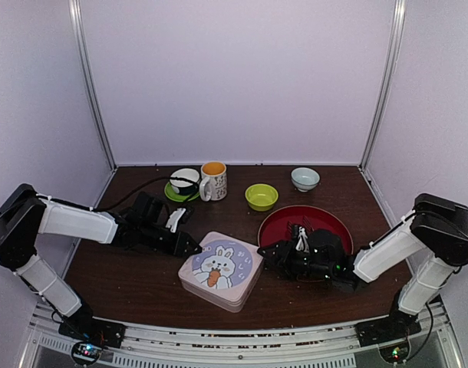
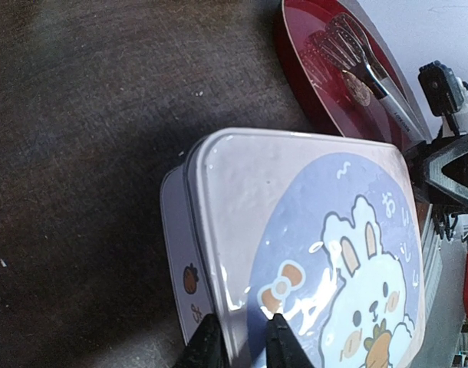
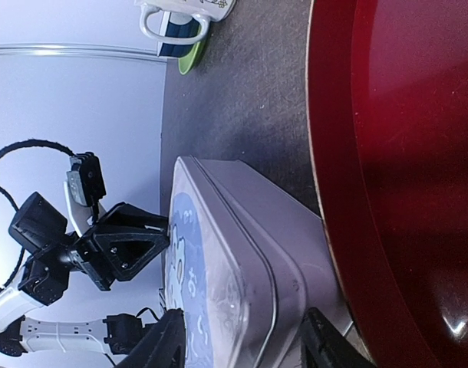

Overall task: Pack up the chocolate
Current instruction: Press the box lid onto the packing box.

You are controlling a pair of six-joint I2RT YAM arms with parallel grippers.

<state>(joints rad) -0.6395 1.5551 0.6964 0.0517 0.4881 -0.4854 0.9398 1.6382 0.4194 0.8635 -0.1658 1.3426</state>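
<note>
A pale tin (image 1: 220, 270) with a rabbit picture on its closed lid (image 2: 311, 253) sits at the table's middle. My left gripper (image 1: 194, 247) (image 2: 244, 337) is at its left edge, shut on the lid's rim, one finger on top and one against the side. My right gripper (image 1: 265, 253) (image 3: 245, 337) is at the tin's (image 3: 249, 253) right edge, open, with its fingers standing wide around lid and base. The chocolate is not clearly in view. A small brown round bit (image 2: 362, 95) lies by the tongs; I cannot tell what it is.
A red plate (image 1: 326, 218) (image 3: 403, 153) right of the tin holds metal tongs (image 2: 357, 61). Along the back stand a white cup on a green saucer (image 1: 183, 182), a mug (image 1: 213, 181), a yellow-green bowl (image 1: 261, 196) and a pale bowl (image 1: 304, 179).
</note>
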